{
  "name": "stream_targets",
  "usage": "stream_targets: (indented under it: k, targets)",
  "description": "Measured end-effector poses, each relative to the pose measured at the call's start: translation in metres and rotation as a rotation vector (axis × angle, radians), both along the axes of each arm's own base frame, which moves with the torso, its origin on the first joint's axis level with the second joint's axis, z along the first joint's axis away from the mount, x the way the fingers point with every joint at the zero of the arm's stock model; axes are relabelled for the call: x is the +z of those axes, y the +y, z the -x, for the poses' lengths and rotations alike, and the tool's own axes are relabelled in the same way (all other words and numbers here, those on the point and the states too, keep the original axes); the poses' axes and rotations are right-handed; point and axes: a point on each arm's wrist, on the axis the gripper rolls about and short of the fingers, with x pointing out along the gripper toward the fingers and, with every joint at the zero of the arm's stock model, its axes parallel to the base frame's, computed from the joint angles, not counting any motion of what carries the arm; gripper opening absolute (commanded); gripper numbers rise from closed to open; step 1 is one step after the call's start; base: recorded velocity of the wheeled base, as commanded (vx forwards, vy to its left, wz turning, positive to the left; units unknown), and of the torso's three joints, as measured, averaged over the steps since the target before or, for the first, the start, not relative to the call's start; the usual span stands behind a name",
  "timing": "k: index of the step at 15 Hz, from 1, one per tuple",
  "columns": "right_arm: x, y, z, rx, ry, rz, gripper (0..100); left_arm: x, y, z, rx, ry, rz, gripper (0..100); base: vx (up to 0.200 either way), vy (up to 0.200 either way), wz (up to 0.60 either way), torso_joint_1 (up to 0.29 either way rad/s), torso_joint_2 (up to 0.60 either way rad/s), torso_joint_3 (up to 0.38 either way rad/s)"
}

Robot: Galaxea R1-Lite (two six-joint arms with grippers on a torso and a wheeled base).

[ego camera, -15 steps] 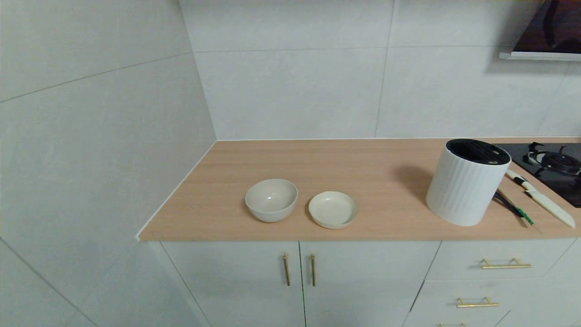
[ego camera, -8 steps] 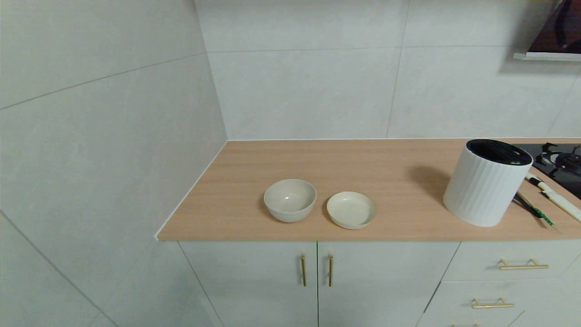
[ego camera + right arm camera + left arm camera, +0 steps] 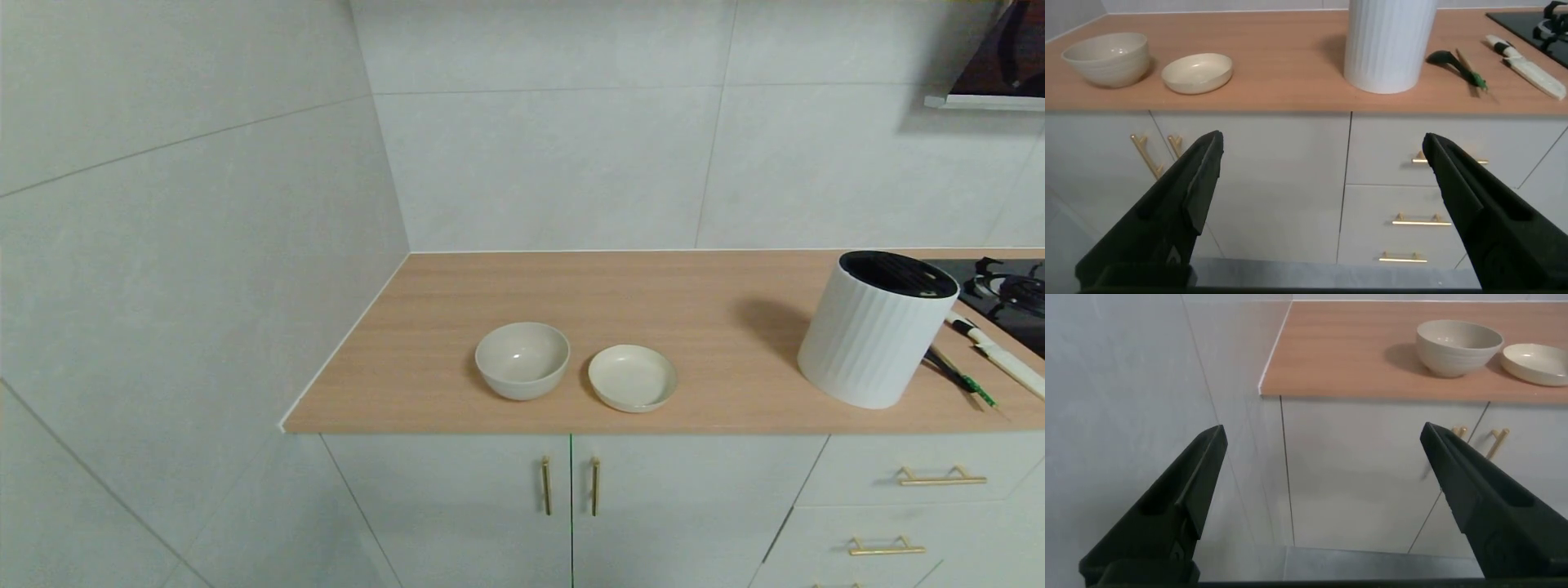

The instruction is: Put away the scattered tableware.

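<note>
Bowl (image 3: 522, 359) x1, dish (image 3: 633, 376) x1: side by side, rims up, near counter (image 3: 653, 286) front edge. Knife (image 3: 1000, 357) x1 flat right of holder (image 3: 865, 343), long axis diagonal back-to-front. Left gripper (image 3: 1321, 449), right gripper (image 3: 1323, 155): spread, empty, facing cabinet (image 3: 457, 506).

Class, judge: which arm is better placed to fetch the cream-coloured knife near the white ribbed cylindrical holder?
Right. The cream-coloured knife lies at the right end of the wooden counter, past the white ribbed cylindrical holder; the open right hand faces that end, the left hand the wall-side end.
</note>
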Motion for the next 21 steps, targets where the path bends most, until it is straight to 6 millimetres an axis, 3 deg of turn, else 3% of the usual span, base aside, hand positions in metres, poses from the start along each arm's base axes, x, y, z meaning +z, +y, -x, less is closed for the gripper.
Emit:
stream_targets:
  k: [21]
  targets:
    - [0.0000, 0.0000, 0.0000, 0.000, 0.000, 0.000, 100, 0.0000, 0.0000, 0.0000, 0.000, 0.000, 0.000, 100, 0.000, 0.000, 0.00, -0.213, 0.49, 0.278]
